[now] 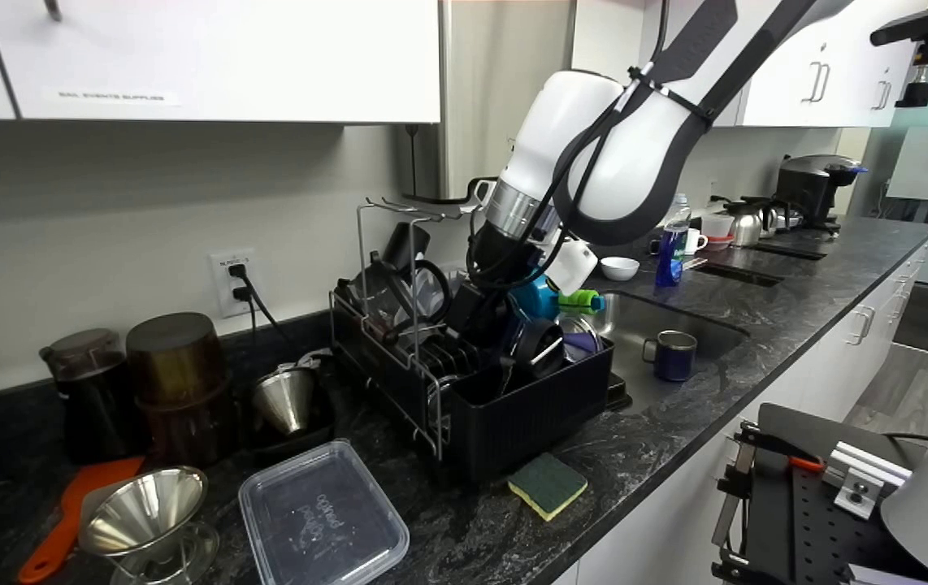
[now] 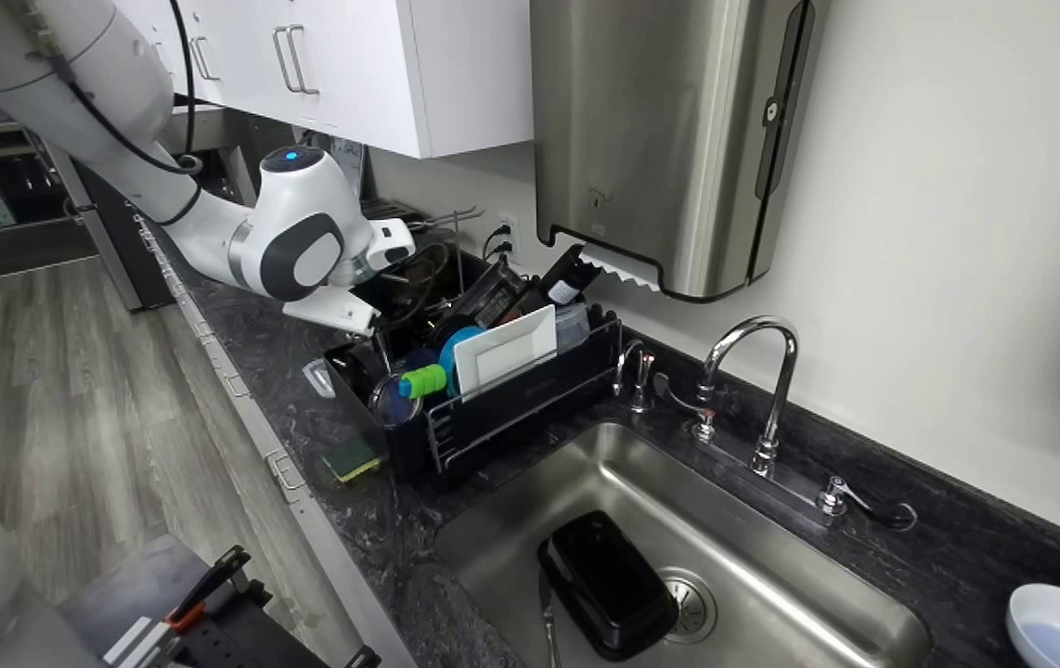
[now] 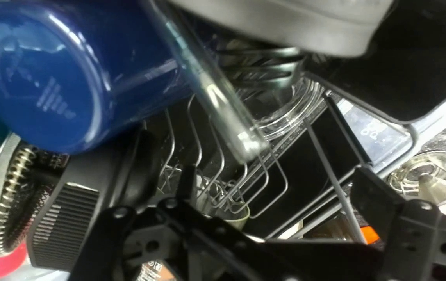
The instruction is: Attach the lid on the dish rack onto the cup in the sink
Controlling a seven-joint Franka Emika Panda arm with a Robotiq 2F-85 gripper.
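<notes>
A dark blue mug [image 1: 675, 355] with a silvery rim stands upright in the sink [image 1: 633, 329] in an exterior view. The black dish rack [image 1: 529, 414] is crowded with dishes; it also shows in an exterior view [image 2: 530, 390]. I cannot tell for certain which piece is the lid. A round clear-rimmed piece [image 2: 395, 401] lies at the rack's front corner. My gripper [image 3: 281, 183] is low over the rack, fingers spread, with nothing between them. In an exterior view the gripper [image 1: 480, 313] is partly hidden by dishes. Another blue cup [image 3: 39, 82] lies sideways in the wrist view.
A clear rod-like piece [image 3: 223, 105] and wire prongs [image 3: 279, 187] are close to the fingers. A white square plate [image 2: 507, 353] stands up and a green-capped bottle [image 2: 423, 381] lies sideways in the rack. A black container [image 2: 609, 584], faucet [image 2: 776, 399] and sponge [image 1: 548, 485] are nearby.
</notes>
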